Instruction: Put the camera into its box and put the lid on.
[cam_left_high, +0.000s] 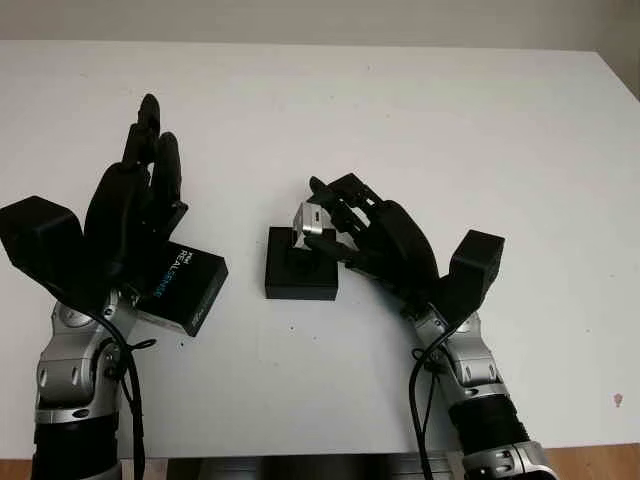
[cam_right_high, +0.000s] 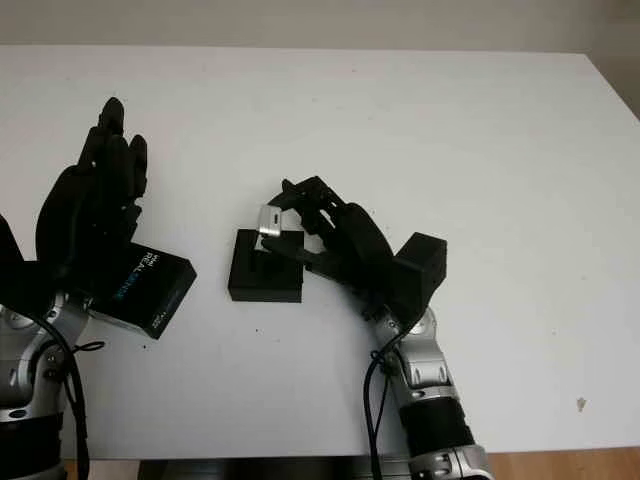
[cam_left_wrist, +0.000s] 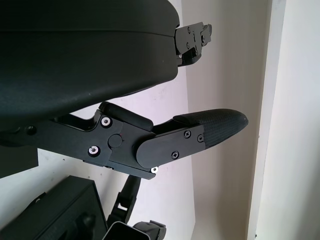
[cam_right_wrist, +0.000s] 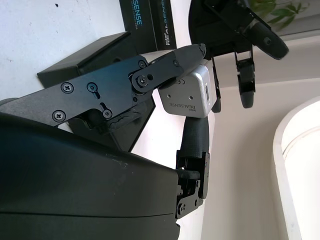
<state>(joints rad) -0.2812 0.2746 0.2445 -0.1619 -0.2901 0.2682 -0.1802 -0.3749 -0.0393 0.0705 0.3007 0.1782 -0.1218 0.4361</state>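
A small silver camera (cam_left_high: 311, 220) is pinched in my right hand (cam_left_high: 335, 232), just above the open black box (cam_left_high: 300, 272) at the table's middle. In the right wrist view the camera (cam_right_wrist: 187, 93) shows its labelled side between the fingertips, with the box (cam_right_wrist: 95, 55) behind it. The black lid (cam_left_high: 188, 287), printed REALSENSE, lies to the left of the box, partly hidden behind my left hand (cam_left_high: 140, 195). That hand is open and stands upright over the lid's left part.
The white table (cam_left_high: 400, 110) stretches wide behind and to the right of the box. Its front edge (cam_left_high: 300, 455) runs close below my forearms. A wall rises beyond the table's far edge.
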